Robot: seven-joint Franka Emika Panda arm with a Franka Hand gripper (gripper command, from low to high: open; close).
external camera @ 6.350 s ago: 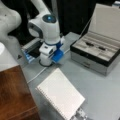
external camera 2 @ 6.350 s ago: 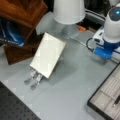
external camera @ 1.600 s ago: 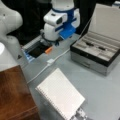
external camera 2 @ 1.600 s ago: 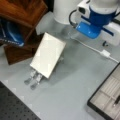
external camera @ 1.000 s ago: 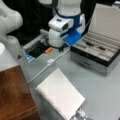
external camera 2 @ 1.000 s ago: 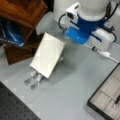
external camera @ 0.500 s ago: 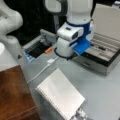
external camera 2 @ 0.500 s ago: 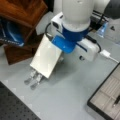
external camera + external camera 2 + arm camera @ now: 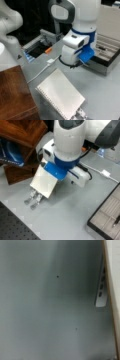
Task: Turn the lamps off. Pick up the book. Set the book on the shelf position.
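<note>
the arm has swung from the far case toward the book [image 9: 61, 96], which is leaning on its metal stand on the worktop [image 9: 105, 85], unlifted; the claw is open.

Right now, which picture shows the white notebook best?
A front view shows the whole notebook, spiral edge included. In a front view the arm covers its upper part. The wrist view catches only an edge strip.
</note>
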